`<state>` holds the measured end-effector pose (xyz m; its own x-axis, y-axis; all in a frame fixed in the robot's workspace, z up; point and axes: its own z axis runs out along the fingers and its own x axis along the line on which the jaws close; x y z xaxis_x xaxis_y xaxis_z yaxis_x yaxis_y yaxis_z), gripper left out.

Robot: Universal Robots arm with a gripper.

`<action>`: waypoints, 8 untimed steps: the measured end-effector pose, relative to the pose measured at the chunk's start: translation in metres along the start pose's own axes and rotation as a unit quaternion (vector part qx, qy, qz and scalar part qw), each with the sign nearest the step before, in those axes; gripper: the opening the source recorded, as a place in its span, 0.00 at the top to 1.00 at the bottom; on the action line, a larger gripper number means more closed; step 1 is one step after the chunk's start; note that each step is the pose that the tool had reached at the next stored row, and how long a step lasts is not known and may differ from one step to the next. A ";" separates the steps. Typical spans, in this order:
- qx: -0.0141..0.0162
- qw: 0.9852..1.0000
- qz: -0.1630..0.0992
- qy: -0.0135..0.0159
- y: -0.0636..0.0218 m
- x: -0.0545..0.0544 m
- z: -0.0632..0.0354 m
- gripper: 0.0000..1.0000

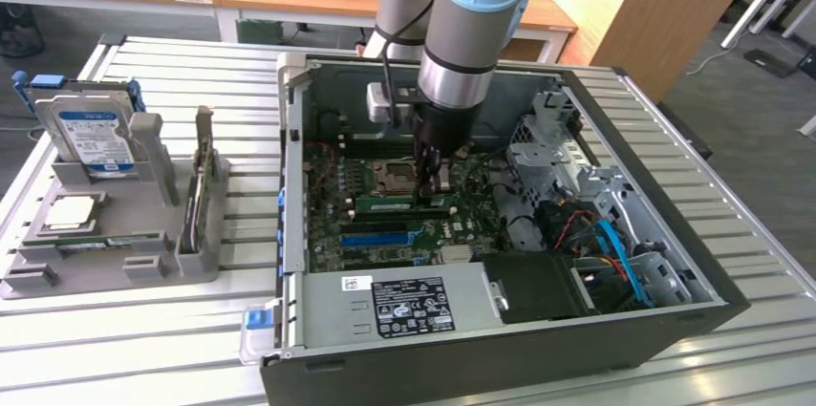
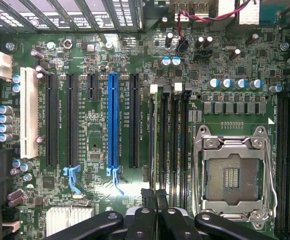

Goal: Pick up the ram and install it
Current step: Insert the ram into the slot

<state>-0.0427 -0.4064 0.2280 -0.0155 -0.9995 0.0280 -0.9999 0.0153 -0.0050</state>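
Gripping the ram [image 1: 389, 203], end effector [image 1: 431, 198] inside case [image 1: 510, 353]; hard drive [image 1: 92, 134] in tray [image 1: 191, 265].

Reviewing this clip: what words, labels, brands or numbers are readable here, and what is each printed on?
No text can be read outright.
Blue label on the hard drive: print too small to read.
Black label on the power supply: white print, too small.
White sticker beside it: unreadable.
White print on the motherboard: too small.
The ram: no print can be made out.
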 end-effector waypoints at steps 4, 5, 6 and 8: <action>0.000 1.000 0.000 0.000 0.0000 0.000 0.0008 0.88; 0.000 1.000 0.000 0.000 0.0000 0.000 0.0009 0.88; 0.000 1.000 0.000 0.000 0.0000 0.000 0.0010 0.88; 0.000 1.000 0.000 0.000 0.0000 -0.001 0.0011 0.88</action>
<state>-0.0427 -0.4057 0.2269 -0.0154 -0.9995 0.0280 -0.9999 0.0153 -0.0050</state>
